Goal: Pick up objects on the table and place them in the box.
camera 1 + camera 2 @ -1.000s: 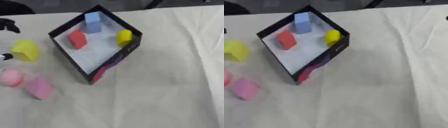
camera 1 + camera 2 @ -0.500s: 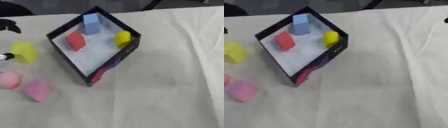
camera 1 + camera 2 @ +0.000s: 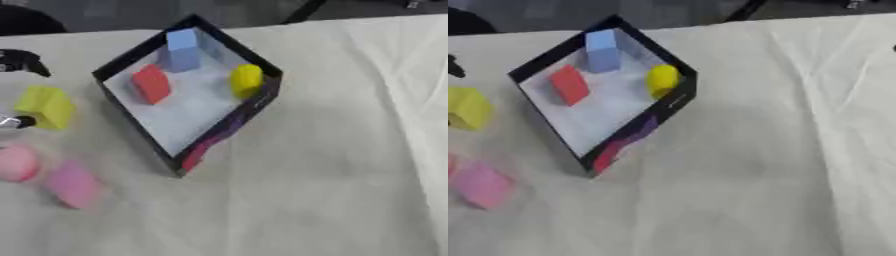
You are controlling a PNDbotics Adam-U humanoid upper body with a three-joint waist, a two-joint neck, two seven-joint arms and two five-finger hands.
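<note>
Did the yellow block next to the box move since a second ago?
No. The yellow block keeps the same gap to the box corner and to the pink ball below it; only the camera shifted slightly.

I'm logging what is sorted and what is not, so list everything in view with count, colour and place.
box: 1, black walls, pale floor, centre-left of table
blue block: 1, inside box, far corner
red block: 1, inside box, left part
yellow rounded piece: 1, inside box, by right wall
yellow block: 1, on cloth left of box
pink round piece: 1, cloth, left edge
pink block: 1, cloth, lower left
cloth: 1, white, covers table
left hand: black, partly visible at left edge, fingers unclear
</note>
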